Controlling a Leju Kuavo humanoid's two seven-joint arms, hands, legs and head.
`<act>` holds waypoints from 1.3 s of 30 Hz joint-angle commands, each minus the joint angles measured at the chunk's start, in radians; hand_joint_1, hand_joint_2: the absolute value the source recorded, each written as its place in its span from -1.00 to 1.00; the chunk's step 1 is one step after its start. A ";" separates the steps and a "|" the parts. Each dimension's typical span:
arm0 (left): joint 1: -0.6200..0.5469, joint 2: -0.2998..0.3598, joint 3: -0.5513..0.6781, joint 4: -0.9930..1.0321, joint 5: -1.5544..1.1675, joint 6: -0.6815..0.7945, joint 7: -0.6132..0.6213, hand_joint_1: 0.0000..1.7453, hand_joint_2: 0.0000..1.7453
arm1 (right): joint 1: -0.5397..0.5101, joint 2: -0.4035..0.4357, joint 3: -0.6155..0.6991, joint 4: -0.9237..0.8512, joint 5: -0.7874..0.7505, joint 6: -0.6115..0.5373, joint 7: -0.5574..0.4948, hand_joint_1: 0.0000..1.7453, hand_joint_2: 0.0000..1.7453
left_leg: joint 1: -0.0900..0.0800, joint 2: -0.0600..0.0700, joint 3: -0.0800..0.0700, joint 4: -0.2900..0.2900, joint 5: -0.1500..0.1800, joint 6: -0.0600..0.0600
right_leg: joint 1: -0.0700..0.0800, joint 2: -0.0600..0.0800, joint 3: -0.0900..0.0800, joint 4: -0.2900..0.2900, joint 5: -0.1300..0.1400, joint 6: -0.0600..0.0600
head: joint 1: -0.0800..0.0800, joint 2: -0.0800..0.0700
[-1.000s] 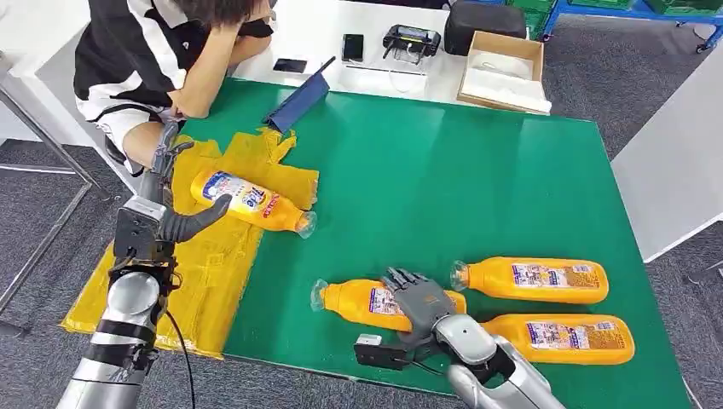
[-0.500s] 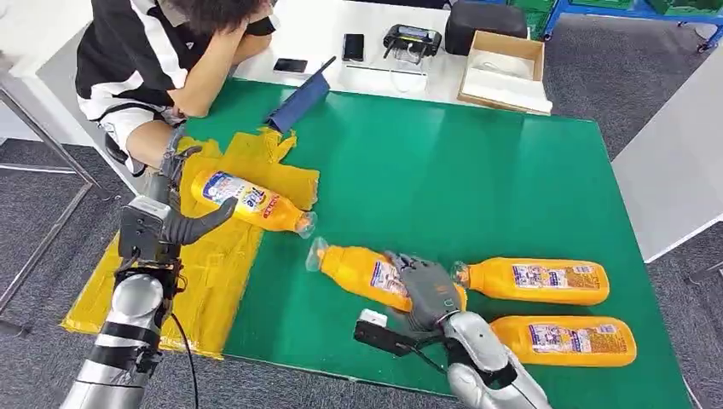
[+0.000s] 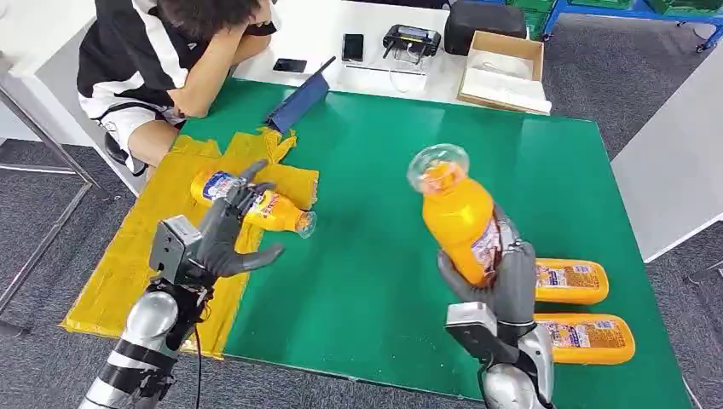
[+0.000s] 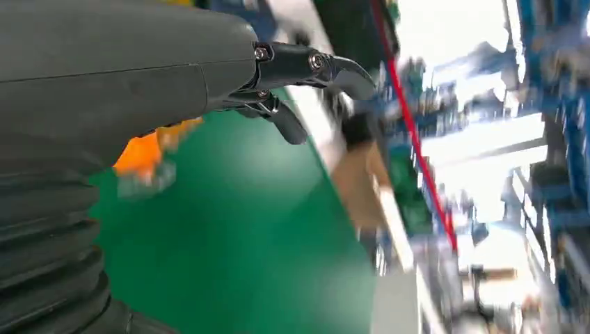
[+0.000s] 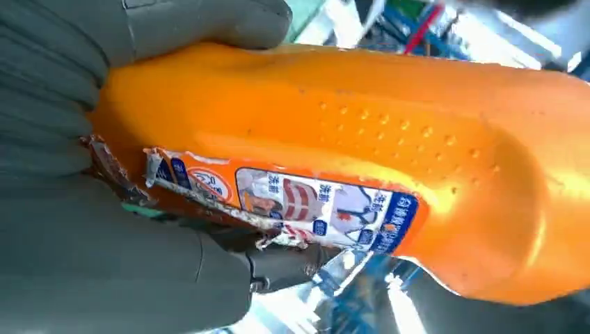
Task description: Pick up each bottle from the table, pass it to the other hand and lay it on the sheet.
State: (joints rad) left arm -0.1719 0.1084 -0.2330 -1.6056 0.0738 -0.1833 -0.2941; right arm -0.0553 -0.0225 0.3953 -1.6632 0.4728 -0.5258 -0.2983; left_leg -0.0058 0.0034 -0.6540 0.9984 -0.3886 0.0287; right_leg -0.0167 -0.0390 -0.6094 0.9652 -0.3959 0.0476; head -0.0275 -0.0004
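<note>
Head view first: right hand (image 3: 499, 277) grips an orange bottle (image 3: 456, 213) around its lower body and holds it upright above the green table (image 3: 384, 256), clear cap up and tipped slightly toward 11 o'clock. Two more orange bottles lie on their sides at 3 o'clock from that hand, the nearer-to-centre bottle (image 3: 575, 281) just beyond the front bottle (image 3: 588, 338). Left hand (image 3: 223, 234) hangs over the edge of the yellow sheet (image 3: 162, 256), fingers spread and holding nothing. At 12 o'clock from it a fourth bottle (image 3: 256, 203) lies on the sheet, cap pointing toward 4 o'clock. A person (image 3: 162, 60) sits at the table's far left corner, head propped on one arm.

Left wrist view: left hand (image 4: 139, 76) shows its dark fingers (image 4: 327, 66) extended and apart above the green surface, with a blurred orange shape beyond.

Right wrist view: thumb and fingers of the right hand (image 5: 104, 209) wrap the orange bottle (image 5: 389, 146) across its torn label.
</note>
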 commanded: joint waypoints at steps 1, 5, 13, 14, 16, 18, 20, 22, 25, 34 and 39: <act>0.002 0.061 -0.116 -0.037 0.083 -0.076 0.008 -1.00 1.00 | -0.051 0.023 -0.065 0.044 -0.106 0.087 -0.004 1.00 1.00 | 0.001 0.002 0.005 0.000 -0.002 -0.002 | 0.000 0.004 0.004 0.000 -0.002 -0.002 | 0.000 0.000; -0.027 0.068 -0.133 -0.019 0.113 -0.104 0.015 -1.00 1.00 | -0.128 0.031 -0.040 0.200 -0.219 0.224 0.002 1.00 1.00 | 0.001 0.002 0.005 0.000 -0.002 -0.002 | 0.001 0.004 0.005 -0.001 -0.001 -0.002 | 0.000 0.000; -0.087 0.057 -0.152 0.023 0.162 -0.119 0.019 -1.00 1.00 | -0.194 0.033 0.139 0.287 -0.132 0.288 -0.051 1.00 1.00 | 0.002 0.001 0.006 0.000 -0.001 -0.002 | 0.001 0.004 0.006 0.000 -0.002 -0.002 | 0.000 0.000; -0.090 0.056 -0.152 0.026 0.163 -0.119 0.019 -1.00 1.00 | -0.193 0.038 0.143 0.289 -0.128 0.283 -0.049 1.00 1.00 | 0.001 0.002 0.004 0.000 0.000 -0.001 | 0.001 0.004 0.004 0.000 -0.001 -0.002 | 0.000 0.000; -0.099 0.058 -0.160 0.036 0.171 -0.120 0.018 -1.00 1.00 | -0.214 0.019 0.205 0.300 -0.102 0.293 -0.056 1.00 1.00 | 0.002 0.002 0.008 0.000 -0.002 -0.002 | 0.001 0.005 0.008 0.000 -0.002 -0.003 | 0.000 0.000; -0.113 0.054 -0.165 0.048 0.177 -0.120 0.016 -1.00 1.00 | -0.232 0.016 0.269 0.319 -0.042 0.290 -0.065 1.00 1.00 | 0.001 0.002 0.008 0.000 -0.002 -0.002 | 0.001 0.004 0.008 0.000 -0.003 -0.003 | 0.000 0.000; -0.130 0.048 -0.172 0.068 0.185 -0.115 0.016 -1.00 1.00 | -0.247 0.024 0.329 0.341 -0.017 0.281 -0.075 1.00 1.00 | 0.001 0.001 0.004 -0.001 0.000 -0.001 | 0.001 0.003 0.004 -0.001 -0.001 -0.002 | 0.000 0.000; -0.140 0.043 -0.172 0.080 0.192 -0.108 0.016 -1.00 1.00 | -0.258 0.024 0.370 0.345 0.025 0.254 -0.087 1.00 1.00 | 0.001 0.002 0.005 0.000 -0.001 -0.001 | 0.001 0.004 0.005 -0.001 -0.001 -0.002 | 0.000 0.000; -0.152 0.038 -0.173 0.100 0.201 -0.100 0.018 -1.00 1.00 | -0.271 0.020 0.408 0.336 0.033 0.238 -0.084 1.00 1.00 | 0.001 0.001 0.004 0.000 0.000 -0.001 | 0.000 0.002 0.004 0.000 -0.001 -0.002 | 0.000 0.000; -0.153 0.038 -0.174 0.104 0.201 -0.099 0.017 -1.00 1.00 | -0.274 0.015 0.409 0.332 0.031 0.236 -0.081 1.00 1.00 | 0.001 0.000 0.006 0.000 -0.001 -0.001 | 0.000 0.002 0.007 0.000 -0.003 -0.002 | 0.000 0.000; -0.160 0.034 -0.177 0.120 0.208 -0.091 0.020 -1.00 1.00 | -0.289 0.012 0.433 0.332 0.019 0.230 -0.080 1.00 1.00 | 0.001 0.000 0.005 0.000 -0.001 -0.001 | 0.000 0.002 0.005 0.000 -0.002 -0.002 | 0.000 0.000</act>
State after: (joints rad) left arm -0.2720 0.1419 -0.3685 -1.5782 0.2743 -0.2880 -0.2815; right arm -0.2794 0.0107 0.7389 -1.3844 0.5028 -0.2895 -0.3773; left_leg -0.0056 0.0038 -0.6540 0.9984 -0.3875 0.0295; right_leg -0.0166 -0.0391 -0.6095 0.9655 -0.3958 0.0475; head -0.0275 -0.0004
